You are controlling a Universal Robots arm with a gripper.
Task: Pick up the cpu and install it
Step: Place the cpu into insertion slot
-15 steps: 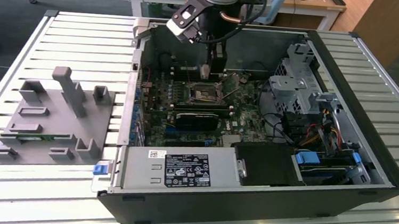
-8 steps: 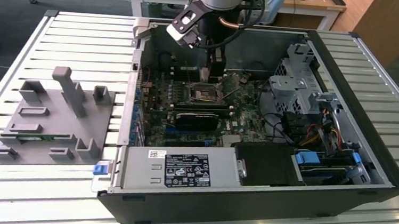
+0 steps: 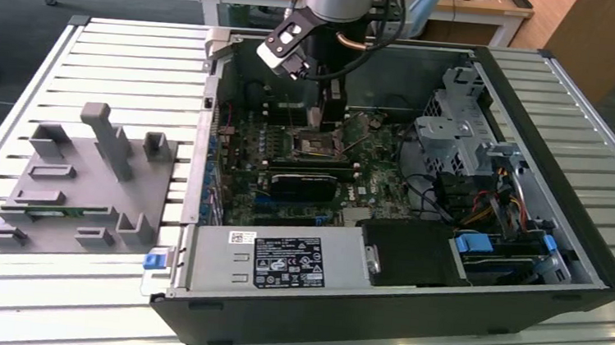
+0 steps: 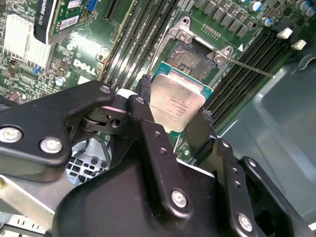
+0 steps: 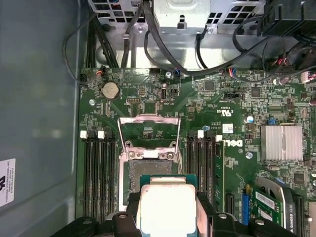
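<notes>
Step in hand: carrying the cpu (image 4: 175,106) to its seat. By my reading the pick-up is done and the install is not.
Pincer: the pincer (image 4: 175,112) is clamped on the cpu, with one black finger on each of two opposite edges and the metal top facing the camera in both wrist views.
Where the cpu is: inside the open computer case (image 3: 385,310), held over the motherboard (image 5: 232,113). In the first wrist view the cpu (image 5: 168,207) overlaps one edge of the socket (image 5: 148,170) and is not centred on it. Whether it touches anything below, I cannot tell.
Socket: bare, its load plate (image 5: 150,131) swung up and the thin lever (image 4: 252,69) released to one side. Memory slots (image 5: 96,173) flank it.
Arm: in the exterior view the pincer (image 3: 330,117) hangs just above the socket (image 3: 319,144), and the case lies on a slatted desk (image 3: 129,68).
What seating calls for, as I judge it: the chip square to the frame and level, set down with no sideways slide, because the contacts look delicate.
</notes>
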